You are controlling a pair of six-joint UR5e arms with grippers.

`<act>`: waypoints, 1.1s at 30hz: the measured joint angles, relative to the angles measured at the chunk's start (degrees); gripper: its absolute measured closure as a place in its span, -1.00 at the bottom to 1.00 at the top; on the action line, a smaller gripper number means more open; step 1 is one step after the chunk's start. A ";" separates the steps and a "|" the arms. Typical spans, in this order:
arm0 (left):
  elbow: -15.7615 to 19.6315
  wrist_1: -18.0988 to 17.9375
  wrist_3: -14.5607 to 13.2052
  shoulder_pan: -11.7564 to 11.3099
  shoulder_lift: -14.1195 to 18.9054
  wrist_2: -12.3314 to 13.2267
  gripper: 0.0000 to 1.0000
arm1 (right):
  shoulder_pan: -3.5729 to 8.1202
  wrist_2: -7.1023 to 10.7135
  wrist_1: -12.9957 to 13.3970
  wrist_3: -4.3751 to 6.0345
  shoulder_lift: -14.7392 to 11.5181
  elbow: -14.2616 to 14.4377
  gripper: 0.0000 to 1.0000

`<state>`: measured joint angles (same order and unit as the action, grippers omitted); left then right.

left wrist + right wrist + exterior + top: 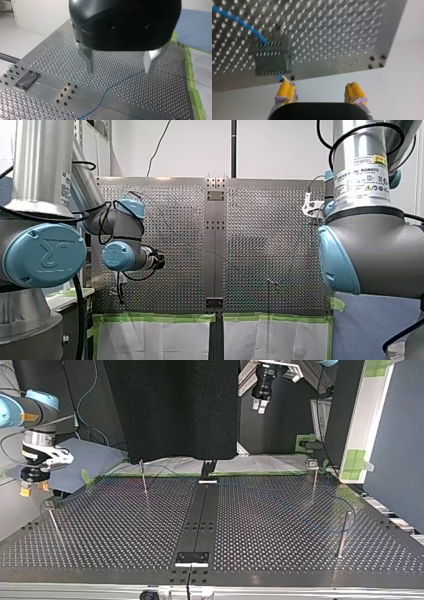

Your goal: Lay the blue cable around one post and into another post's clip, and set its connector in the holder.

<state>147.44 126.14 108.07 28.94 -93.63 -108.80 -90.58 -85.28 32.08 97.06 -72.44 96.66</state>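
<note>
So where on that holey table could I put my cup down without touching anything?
Best is the near stretch of the table at the top view's left, between the centre strip and the corner post; it looks bare. The top view's right half is crowded: the thin blue cable loops there past two posts.

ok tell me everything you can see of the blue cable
The blue cable is thin and slack, lying only partly on the perforated metal table. In the left wrist view it curves from under my open left claw across the centre seam. In the right wrist view it runs into a grey slotted block, a short blue end showing beyond, close to my open right claw.
</note>
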 joint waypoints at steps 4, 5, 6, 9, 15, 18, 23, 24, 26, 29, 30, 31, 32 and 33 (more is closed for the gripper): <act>0.28 -0.08 0.08 0.01 0.00 0.25 -0.97 | -1.85 -1.80 1.86 -1.48 -1.86 1.86 -0.99; 0.37 -0.10 0.13 0.01 0.00 0.45 -0.97 | -2.28 -2.23 2.28 -1.66 -2.28 2.29 -0.99; 0.42 -0.09 0.17 0.01 0.00 0.58 -0.97 | -2.86 -2.78 2.86 -1.79 -2.86 2.86 -0.99; 0.51 -0.05 0.31 0.01 0.00 0.85 -0.97 | -4.28 -4.21 4.28 -1.92 -4.28 4.29 -0.99; 0.52 -0.29 1.04 -0.01 0.00 1.38 -0.97 | -7.49 -7.42 5.96 -3.14 -4.45 7.49 -0.99; 0.49 -0.79 1.30 -0.01 0.00 1.54 -0.97 | -9.05 -8.98 6.04 -4.42 -3.15 9.05 -0.99; 0.11 -2.66 1.24 -0.04 0.00 1.46 -0.97 | -11.27 -11.20 6.88 -6.53 -1.02 11.27 -0.99; 0.04 -3.00 1.07 -0.04 0.00 1.40 -0.97 | -11.79 -11.71 7.28 -7.01 -0.51 11.78 -0.99; -0.20 -4.00 0.57 -0.09 0.00 1.00 -0.97 | -12.61 -12.54 8.00 -7.49 0.32 12.61 -0.99; -0.85 -5.47 -0.10 -0.16 0.00 -0.07 -0.97 | -14.04 -13.96 9.25 -7.76 1.74 14.03 -0.99; -1.13 -5.95 -0.41 -0.18 -0.01 -0.46 -0.97 | -14.58 -14.52 9.43 -7.86 2.30 14.59 -0.99; -1.44 -6.39 -0.76 -0.20 -0.01 -0.86 -0.97 | -14.99 -14.93 9.43 -7.93 2.71 14.89 -0.99; -1.86 -6.95 -1.24 -0.23 -0.02 -1.41 -0.97 | -15.43 -15.35 9.30 -8.00 3.14 15.01 -0.99; -2.15 -7.33 -1.62 -0.23 -0.03 -1.83 -0.97 | -16.04 -15.97 8.94 -8.07 3.75 14.91 -0.99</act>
<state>145.30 118.80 106.45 28.71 -93.66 -110.64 -106.63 -101.25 41.02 88.99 -68.69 111.57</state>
